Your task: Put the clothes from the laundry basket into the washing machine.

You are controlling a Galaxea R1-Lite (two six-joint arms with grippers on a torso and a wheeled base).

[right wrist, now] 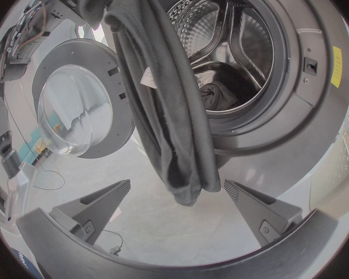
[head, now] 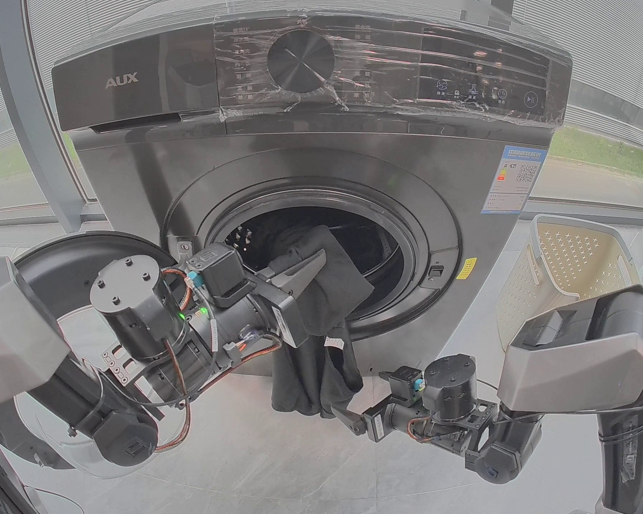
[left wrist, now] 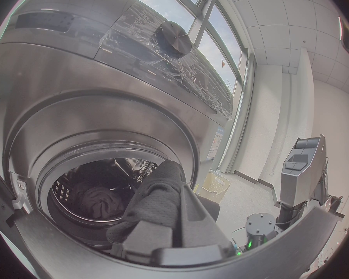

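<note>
Left gripper [head: 311, 261] clamped the black garment [head: 320, 369] at the washing machine [head: 414, 173] drum mouth, its tail hanging outside. Right gripper [right wrist: 176, 183] sat spread wide beneath, I judged to feed the tail in.

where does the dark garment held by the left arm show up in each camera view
Head view: dark garment hangs from the left end effector, in front of the drum opening.
Left wrist view: bunched in that end effector, before the opening.
Right wrist view: hanging across the opening, lower end near the open right end effector.
Shared landmark: the drum opening.
</note>
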